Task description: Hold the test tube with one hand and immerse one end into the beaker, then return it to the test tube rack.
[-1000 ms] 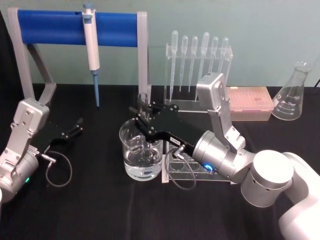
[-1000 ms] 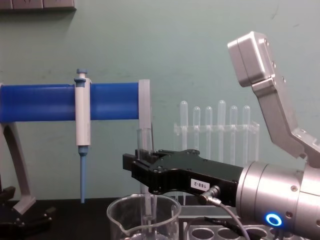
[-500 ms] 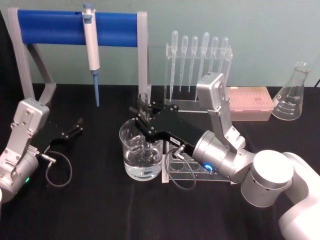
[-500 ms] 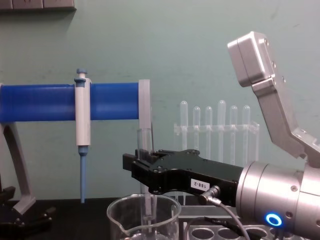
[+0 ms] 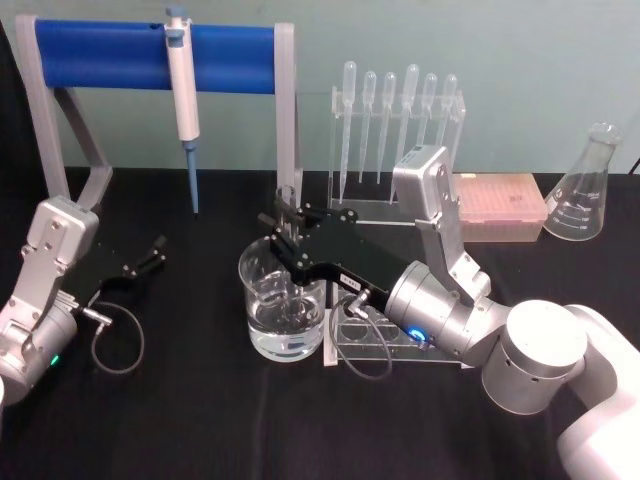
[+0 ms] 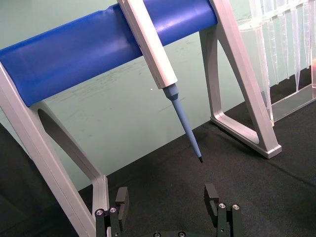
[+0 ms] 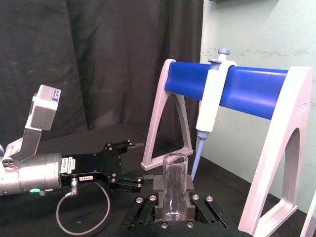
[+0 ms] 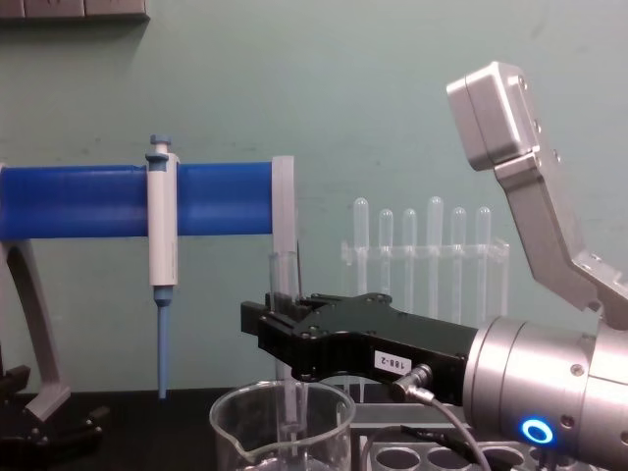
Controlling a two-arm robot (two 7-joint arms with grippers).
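Black table (image 5: 200, 420): my right gripper (image 5: 283, 228) pinches the test tube (image 7: 176, 182) upright so its bottom dips into the beaker (image 5: 262, 330); left gripper (image 6: 168, 197) sits parked, spread.

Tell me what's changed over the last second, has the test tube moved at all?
Nothing has visibly changed. The right gripper stays shut on the upright test tube, whose lower end sits inside the beaker. The left gripper stays open and parked at the left.
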